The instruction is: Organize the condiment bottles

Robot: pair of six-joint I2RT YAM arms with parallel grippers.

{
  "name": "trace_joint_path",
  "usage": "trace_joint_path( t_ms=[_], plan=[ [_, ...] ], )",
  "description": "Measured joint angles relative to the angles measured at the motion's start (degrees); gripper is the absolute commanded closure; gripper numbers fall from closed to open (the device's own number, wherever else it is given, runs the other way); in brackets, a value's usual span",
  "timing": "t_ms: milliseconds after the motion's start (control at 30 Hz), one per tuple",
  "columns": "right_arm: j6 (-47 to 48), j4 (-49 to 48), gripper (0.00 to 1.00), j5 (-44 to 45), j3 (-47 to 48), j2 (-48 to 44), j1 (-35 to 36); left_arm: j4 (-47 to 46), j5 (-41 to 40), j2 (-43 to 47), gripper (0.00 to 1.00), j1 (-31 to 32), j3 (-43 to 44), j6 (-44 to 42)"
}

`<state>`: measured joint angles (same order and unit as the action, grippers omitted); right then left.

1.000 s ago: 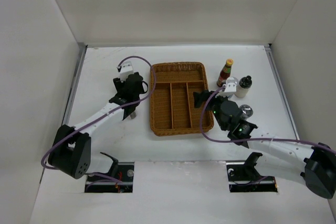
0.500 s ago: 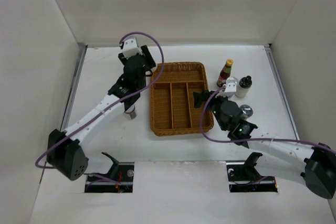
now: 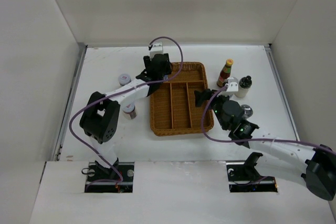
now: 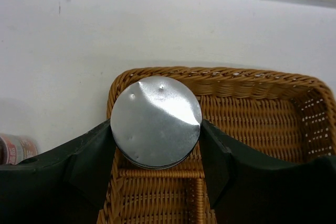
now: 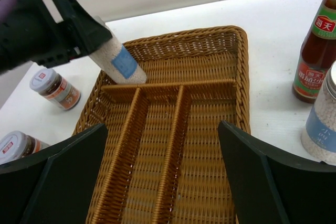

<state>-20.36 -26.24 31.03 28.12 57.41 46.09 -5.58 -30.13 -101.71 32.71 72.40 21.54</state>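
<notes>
Holding silver-lidded jar (image 4: 156, 121), left tool (image 4: 156, 148) moved over tray (image 4: 252, 83).

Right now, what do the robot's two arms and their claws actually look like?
Both are slim white tubes linked by chunky black joints. The left arm and right arm each trail a thin purple cable in loose loops. The right arm has small green lights on a joint. The left claw and right claw each have two flat, dark fingers.
</notes>
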Motion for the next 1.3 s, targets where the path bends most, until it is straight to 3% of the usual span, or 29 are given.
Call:
trace_joint_path(
  t_ms=[167, 300, 467, 533, 633, 700, 800, 867, 967, 1067, 1133, 1300],
  plan=[
    [-0.02, 0.04, 0.05, 0.00, -0.15, -0.46, -0.50, -1.36, -0.46, -2.38, 0.50, -0.04, 0.33, -0.33],
    [-0.33, -0.02, 0.04, 0.00, -1.36, -2.69, -1.51, -2.82, -1.11, -2.99, 0.23, -0.02, 0.33, -0.66],
    [-0.85, 0.02, 0.10, 0.02, -1.75, -3.32, -2.21, -4.83, -1.64, -2.99, 0.14, 0.17, 0.33, -0.61],
    [-1.05, 0.04, 0.20, 0.00, -1.75, -3.50, -2.25, -5.20, -1.86, -2.97, 0.13, 0.39, 0.33, -0.63],
    [-1.51, 0.33, 0.51, -0.11, -1.77, -4.68, -2.49, -5.51, -2.36, -2.19, 0.09, 0.52, -0.13, -0.63],
    [-1.75, 0.57, 0.66, -0.33, -1.77, -6.01, -2.71, -5.57, -2.93, 0.17, 0.08, 0.79, -1.99, -0.63],
    [-2.29, 2.49, 0.73, -0.70, -1.20, -7.89, -3.04, -6.38, -4.37, 8.17, 0.08, 1.70, -7.54, -0.63],
    [-2.40, 5.35, 0.71, -0.85, 0.31, -8.66, -3.39, -8.13, -5.49, 15.41, 0.10, 2.67, -11.91, -0.52],
    [-2.67, 10.25, 0.53, -1.18, 4.59, -8.61, -4.96, -12.66, -7.32, 27.96, 0.18, 4.92, -19.21, -0.02],
    [-2.80, 14.27, 0.27, -1.25, 9.55, -6.99, -8.70, -16.76, -8.48, 37.18, 0.43, 7.37, -25.51, 1.53],
    [-2.71, 16.33, 0.18, -1.22, 12.13, -4.76, -12.09, -18.84, -8.37, 40.50, 0.56, 8.90, -29.79, 2.89],
    [-2.19, 21.03, 0.04, -0.90, 13.18, 0.94, -20.11, -20.22, -4.44, 41.07, 0.65, 11.04, -40.57, 6.91]
  ],
)
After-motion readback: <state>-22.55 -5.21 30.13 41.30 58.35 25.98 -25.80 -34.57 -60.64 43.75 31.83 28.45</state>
